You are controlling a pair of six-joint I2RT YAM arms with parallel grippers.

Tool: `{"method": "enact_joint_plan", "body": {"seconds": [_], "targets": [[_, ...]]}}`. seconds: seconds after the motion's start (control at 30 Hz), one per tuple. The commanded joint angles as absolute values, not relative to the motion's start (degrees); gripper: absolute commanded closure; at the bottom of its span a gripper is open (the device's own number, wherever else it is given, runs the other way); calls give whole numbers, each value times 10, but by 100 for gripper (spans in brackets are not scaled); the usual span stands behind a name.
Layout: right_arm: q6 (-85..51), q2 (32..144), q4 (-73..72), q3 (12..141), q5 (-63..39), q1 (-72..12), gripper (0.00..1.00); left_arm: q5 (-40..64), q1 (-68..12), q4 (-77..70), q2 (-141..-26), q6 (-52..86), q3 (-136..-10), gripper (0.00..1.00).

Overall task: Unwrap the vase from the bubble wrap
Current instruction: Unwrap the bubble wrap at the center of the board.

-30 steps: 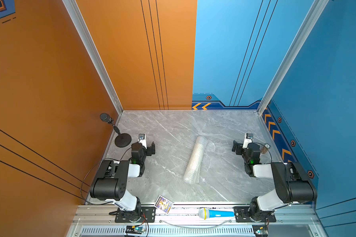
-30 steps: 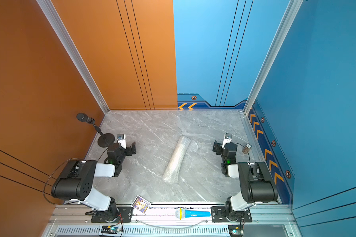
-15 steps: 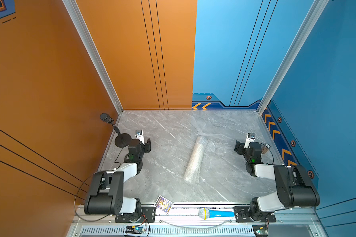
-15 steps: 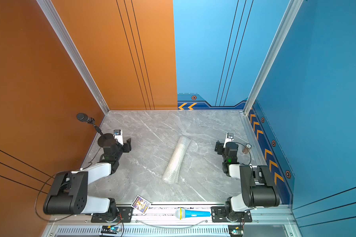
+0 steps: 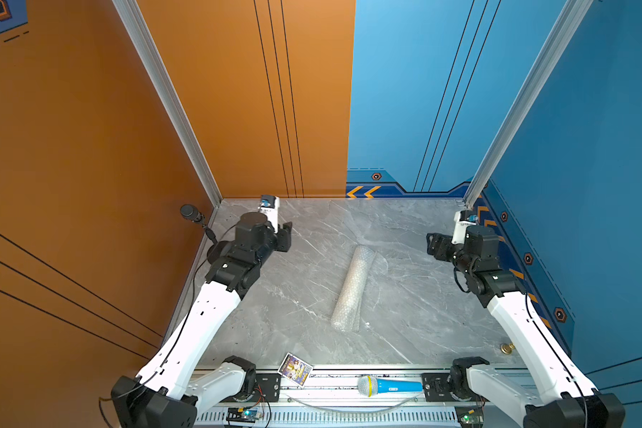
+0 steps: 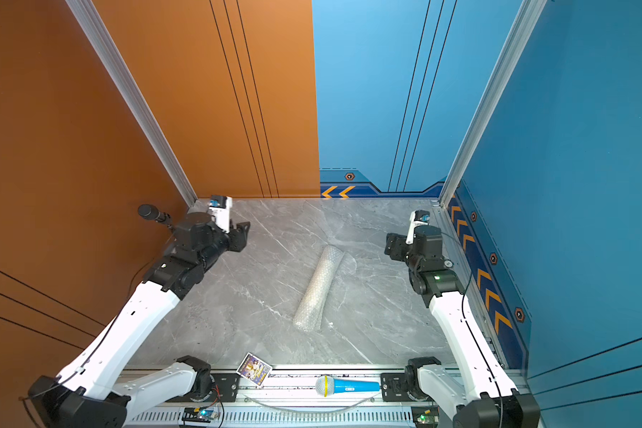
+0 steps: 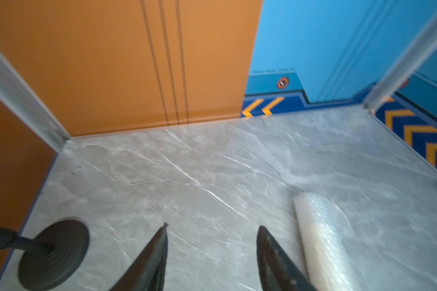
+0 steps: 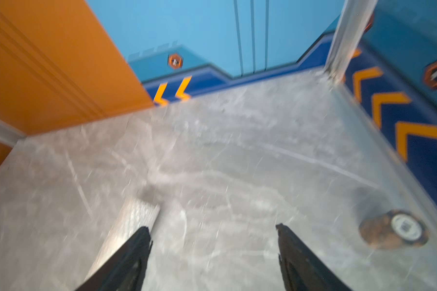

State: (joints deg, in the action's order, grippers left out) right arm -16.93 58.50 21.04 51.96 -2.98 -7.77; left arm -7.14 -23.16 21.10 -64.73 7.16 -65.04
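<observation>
While the bubble wrap [image 5: 351, 287] lies rolled on the table [image 5: 304, 259], the left tool [image 7: 213, 225] and right tool [image 8: 211, 226] are spread, empty.

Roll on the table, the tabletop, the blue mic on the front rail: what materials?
bubble wrap roll: clear plastic film, whitish where layered, bubble dots visible.
tabletop: grey marble-look slab, white veins, mild sheen; maybe printed laminate.
mic: likely glossy blue plastic, metallic-looking head.
</observation>
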Motion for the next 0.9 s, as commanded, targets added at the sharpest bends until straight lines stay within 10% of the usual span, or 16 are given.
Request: {"method": "enact_joint_plan", "body": {"seconds": [0.0,0.87], "targets": [[-217,576,379,512,-81,-127,22,-65,-297,355,-694,105,-670,46],[-372,809,213,539,-74,-355,60,46,-452,316,-977,206,-753,49]]}}
